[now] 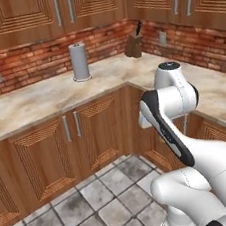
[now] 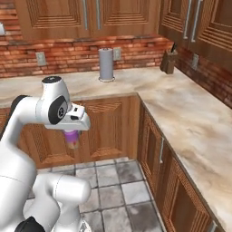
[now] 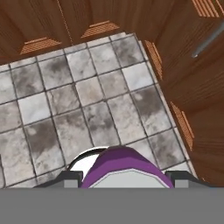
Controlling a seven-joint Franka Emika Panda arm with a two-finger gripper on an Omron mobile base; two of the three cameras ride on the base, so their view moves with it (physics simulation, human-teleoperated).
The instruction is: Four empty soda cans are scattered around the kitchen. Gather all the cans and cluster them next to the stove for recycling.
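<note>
purple with a pale grey top, a small can sits clamped between the two dark fingertips of the tool in the hand view, its rounded body pushing up from the bottom edge with a thin white rim curving at its left side. in the right base view the same can hangs just under the white hand, its purple body short and stubby below the tool, held out in the air over the floor and well apart from any worktop. whether it carries any print or dent is too small to tell.

straight beyond the tool lies the floor of mottled grey and white tiles with dark grout. brown wooden cabinet doors close it in on the far side and to one side, meeting at an inside corner; a grey bar handle crosses one of them.

above and ahead of the tool runs the beige marbled worktop, bending round the corner. on it, far from the tool, stands a tall plain grey paper towel roll on a round-based holder, upright against the red brick wall. further along, near the corner, a dark wooden knife block stands with a black handle sticking out. wall sockets sit in the brick, and wooden upper cupboards hang over all.
</note>
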